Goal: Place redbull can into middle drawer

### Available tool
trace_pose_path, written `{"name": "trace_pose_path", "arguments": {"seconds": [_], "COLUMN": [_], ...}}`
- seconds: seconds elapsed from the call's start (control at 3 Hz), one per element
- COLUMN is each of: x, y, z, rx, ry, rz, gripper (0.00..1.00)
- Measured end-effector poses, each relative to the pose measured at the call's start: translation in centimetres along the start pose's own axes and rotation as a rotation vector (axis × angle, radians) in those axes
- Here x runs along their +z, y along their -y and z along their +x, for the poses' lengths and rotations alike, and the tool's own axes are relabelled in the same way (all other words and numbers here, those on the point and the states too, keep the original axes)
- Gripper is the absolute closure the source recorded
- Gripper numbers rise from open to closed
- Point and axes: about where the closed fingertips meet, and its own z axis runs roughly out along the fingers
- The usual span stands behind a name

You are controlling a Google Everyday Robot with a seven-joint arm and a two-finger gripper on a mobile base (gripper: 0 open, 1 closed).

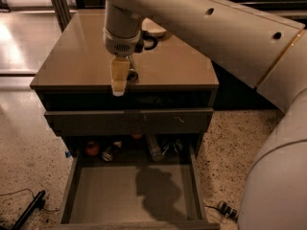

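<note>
Overhead, gripper hangs above the cabinet top's front edge; middle drawer open below; jaw state unreadable.

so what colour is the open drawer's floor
The drawer floor is grey, camera view; the hand hovers over the cabinet top.

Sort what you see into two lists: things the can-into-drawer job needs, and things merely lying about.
Needed: gripper, above the front edge of the cabinet top; redbull can, probably the dark round object beside it; open middle drawer.

Lying about: bowl at the back of the cabinet top; orange-red item and clear bottle at the drawer's back.
</note>
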Motion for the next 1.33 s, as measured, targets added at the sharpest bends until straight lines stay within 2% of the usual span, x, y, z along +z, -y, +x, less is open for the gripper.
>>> {"name": "trace_pose_path", "arguments": {"seconds": [0.33,0.67,1.0,1.33], "x": [0.2,0.5,1.7,1.7], "y": [0.5,3.4,7.4,7.4], "z": [0.2,1.0,2.7,2.7], "rx": [0.001,0.003,0.021,0.021], "ry": [-0.004,-0.042,-0.11,-0.11], "rz": [-0.006,0.004,0.035,0.035], "gripper": [0.0,0.0,0.0,0.0]}}
